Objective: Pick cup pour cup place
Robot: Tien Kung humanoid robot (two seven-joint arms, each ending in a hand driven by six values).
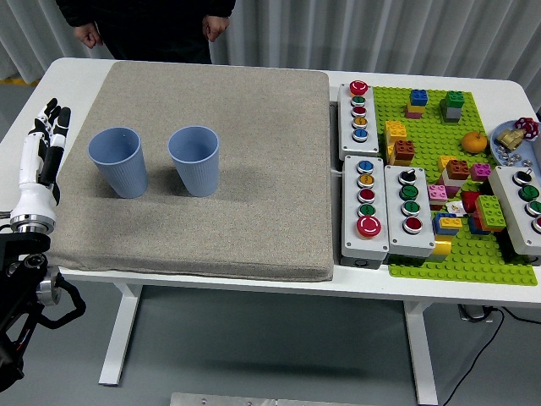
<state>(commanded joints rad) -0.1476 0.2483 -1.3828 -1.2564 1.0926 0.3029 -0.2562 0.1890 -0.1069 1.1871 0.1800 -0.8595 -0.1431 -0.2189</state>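
Two blue ribbed cups stand upright on the grey mat point(211, 220). The left cup point(119, 161) and the right cup point(194, 160) sit side by side with a small gap between them. My left hand point(44, 152) hovers at the mat's left edge, fingers straight and pointing away from me, open and holding nothing. It is a short way left of the left cup and does not touch it. My right hand is out of view.
Grey button boxes point(364, 196) line the mat's right side. A green baseplate point(473, 254) with loose bricks and an orange point(475, 141) lies further right. A person in dark clothes point(148, 25) stands at the far edge, hands hanging by their sides.
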